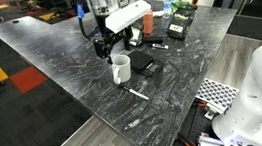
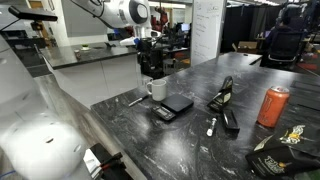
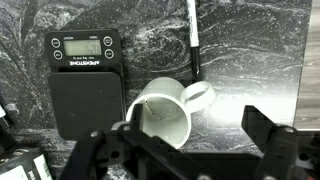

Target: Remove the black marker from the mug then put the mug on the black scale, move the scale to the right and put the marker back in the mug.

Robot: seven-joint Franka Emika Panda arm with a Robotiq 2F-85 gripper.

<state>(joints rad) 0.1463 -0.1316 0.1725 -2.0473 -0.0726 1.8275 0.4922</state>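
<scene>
Dark, veined stone covers the bench [image 1: 59,62] under me. My claw [image 3: 188,128] hangs wide open over the mug [image 3: 160,115], gripping nothing. The mug stands upright on the bench just beside the black scale [image 3: 85,95], not on it. The black marker [image 3: 193,55] lies flat on the stone, out of the mug, one end near its handle. An orange can [image 2: 272,105] stands well apart, farther along the bench.

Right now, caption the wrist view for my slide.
Open fingers above the mug, which stands beside the scale; marker on the table.
</scene>
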